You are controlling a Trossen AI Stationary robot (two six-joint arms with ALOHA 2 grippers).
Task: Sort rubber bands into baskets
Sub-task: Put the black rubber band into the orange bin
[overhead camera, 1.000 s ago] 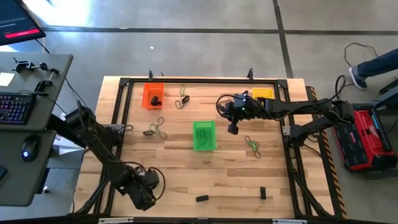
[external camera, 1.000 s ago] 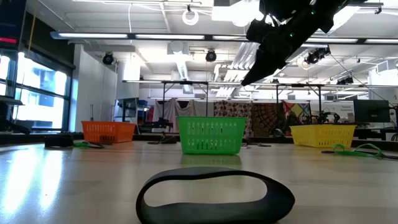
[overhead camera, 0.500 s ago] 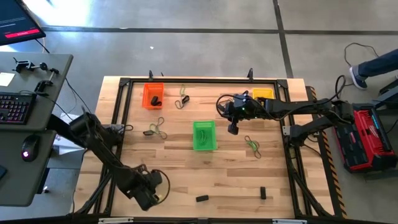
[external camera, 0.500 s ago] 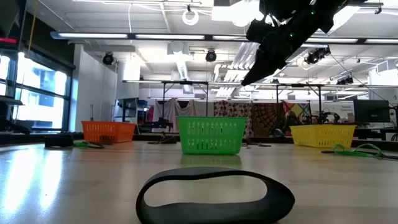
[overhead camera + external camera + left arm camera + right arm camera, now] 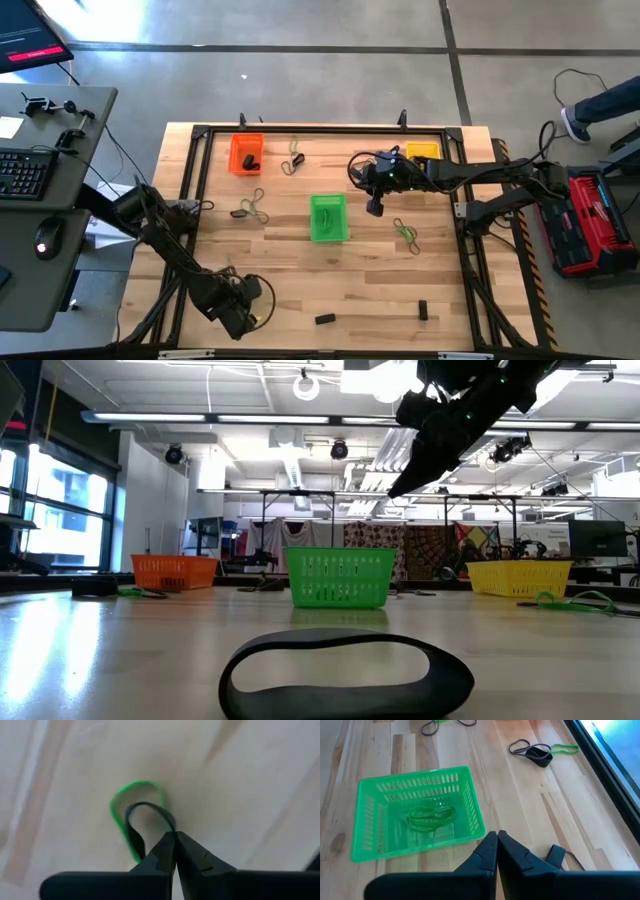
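Left gripper (image 5: 175, 845) low at the table's near-left edge, fingers pinched together on a black band (image 5: 150, 815), with a green band (image 5: 120, 802) looped alongside; whether the green one is caught too, can't tell. Right gripper (image 5: 375, 207) hangs above the table, closed and holding nothing, between the green basket (image 5: 328, 218) and yellow basket (image 5: 422, 150). Green basket holds green bands (image 5: 431, 816). Orange basket (image 5: 246, 153) sits near the far-left frame rail. Loose bands (image 5: 407, 232) lie right of centre, more (image 5: 248, 207) left of the green basket. Open wood across the near middle, two small black pieces (image 5: 324, 319) near the front edge.
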